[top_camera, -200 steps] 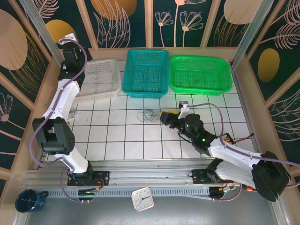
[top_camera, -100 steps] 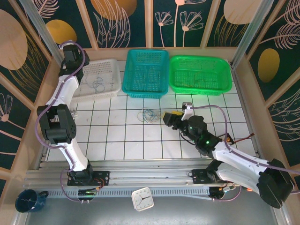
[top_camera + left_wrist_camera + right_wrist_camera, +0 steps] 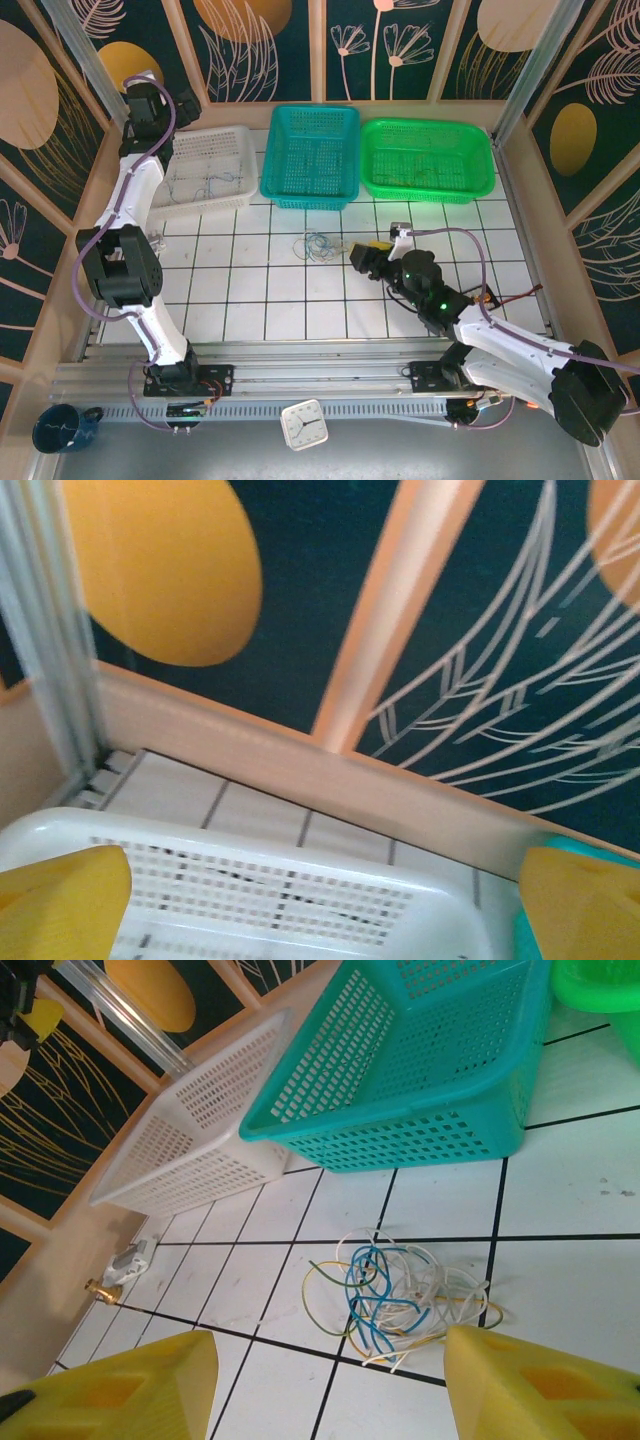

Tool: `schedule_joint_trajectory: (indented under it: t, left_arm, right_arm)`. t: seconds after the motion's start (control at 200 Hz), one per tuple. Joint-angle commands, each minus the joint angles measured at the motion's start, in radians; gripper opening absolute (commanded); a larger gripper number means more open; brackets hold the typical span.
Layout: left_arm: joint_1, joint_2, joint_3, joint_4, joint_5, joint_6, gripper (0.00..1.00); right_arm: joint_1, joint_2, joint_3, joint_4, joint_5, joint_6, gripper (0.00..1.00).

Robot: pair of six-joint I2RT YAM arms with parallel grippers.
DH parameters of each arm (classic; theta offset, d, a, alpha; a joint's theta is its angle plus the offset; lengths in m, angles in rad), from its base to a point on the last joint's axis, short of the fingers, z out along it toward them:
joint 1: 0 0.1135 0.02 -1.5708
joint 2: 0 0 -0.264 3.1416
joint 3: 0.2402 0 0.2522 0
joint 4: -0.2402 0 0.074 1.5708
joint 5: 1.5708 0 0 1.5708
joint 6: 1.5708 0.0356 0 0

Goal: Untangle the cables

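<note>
The white tiled counter (image 3: 250,300) takes up the middle of the cell. The left arm (image 3: 135,200) stretches up into the far left corner, while the right arm (image 3: 500,335) lies low across the near right.

3 baskets stand in a row along the far edge: the green basket (image 3: 425,197) on the right, the teal basket (image 3: 305,197) in the middle and the white basket (image 3: 215,203) on the left.

The left claw (image 3: 320,910) hangs over the far side of the white basket, its yellow fingers (image 3: 60,900) spread wide with nothing between them. The right claw (image 3: 330,1390) is held well above the tiles, jaws apart and empty.

The cables (image 3: 400,1295) are a small tangle of whitish, blue and yellowish wire. They lie on the counter just near of the teal basket and just left of the right claw. A few thin strands (image 3: 205,182) lie inside the white basket.
</note>
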Motion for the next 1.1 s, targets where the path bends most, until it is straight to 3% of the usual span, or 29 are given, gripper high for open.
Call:
schedule_joint_trajectory:
  t: [0.0,0.29,0.651,0.796,1.096]
  left_arm:
    - [0.004,-0.071,-0.043,0.066,0.174,-0.063,0.99]
    - [-0.099,-0.245,-0.218,0.116,0.234,-0.118,0.99]
    - [-0.27,-0.523,-0.689,0.31,0.243,-0.326,0.99]
    - [-0.341,-0.621,-0.862,0.358,0.219,-0.374,0.99]
    - [-0.384,-0.747,-1.077,0.394,0.227,-0.487,0.99]
  right_arm:
    - [0.004,-0.005,-0.016,0.015,0.032,0.016,0.62]
    - [-0.017,0.066,0.031,-0.009,-0.02,-0.054,0.62]
    - [-0.097,0.25,0.296,-0.179,-0.084,-0.255,0.64]
    - [-0.142,0.332,0.448,-0.227,-0.172,-0.296,0.64]
    - [-0.142,0.511,0.616,-0.317,-0.207,-0.348,0.64]
